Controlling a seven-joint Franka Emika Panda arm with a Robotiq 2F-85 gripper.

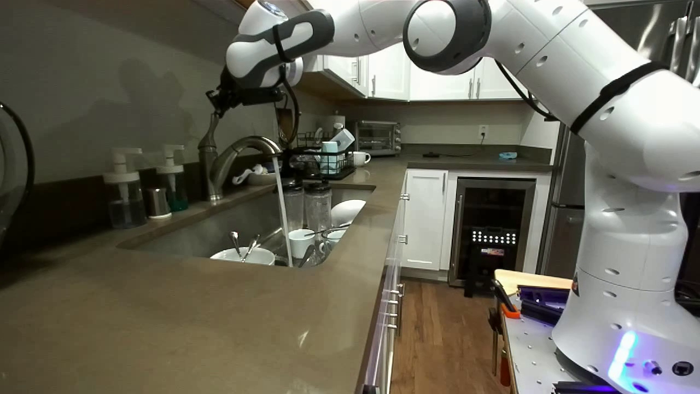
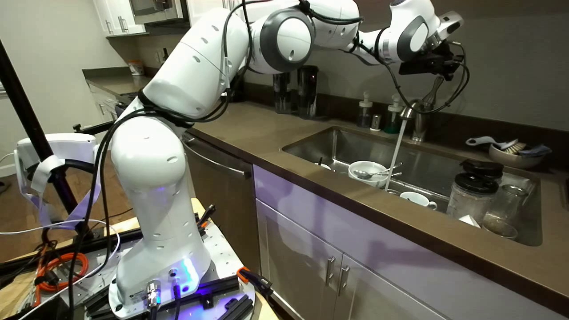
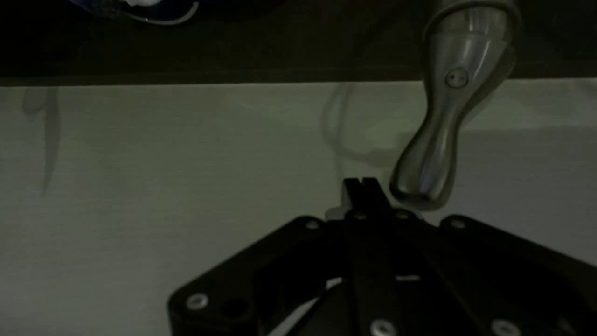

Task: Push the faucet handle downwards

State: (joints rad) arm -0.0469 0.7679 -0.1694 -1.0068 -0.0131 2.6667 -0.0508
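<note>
In an exterior view the counter (image 1: pixel 191 323) is hogging the foreground, and my arm (image 1: pixel 538 38) is arching over it. The sink (image 2: pixel 435 171) is sitting further back, the faucet (image 1: pixel 221 167) is standing at its back edge, and water (image 2: pixel 395 154) is running. My hand (image 3: pixel 361 181) is hanging up top, fingers (image 3: pixel 374 192) pressed together and gripping nothing, so pretty narrow.

Now the handle (image 3: pixel 436 135), which everything's hinging on. In both exterior views it's lying below my hand at 6 to 7 o'clock. In the wrist view it's sitting at about 2 from my fingertips, its tip just beside them nearer 3 or 4. Can't tell if we're touching. Mine's the only arm, so I'm guessing a nudge toward 3 is needed before pressing, or I'll be sliding past.

Its long axis is running 12:30 to 6:30 in the wrist view, tip toward 6:30, my fingers pointing at about 12. In both exterior views it's pointing up, between 12 and 1, so I'm figuring it isn't pushed down yet.
</note>
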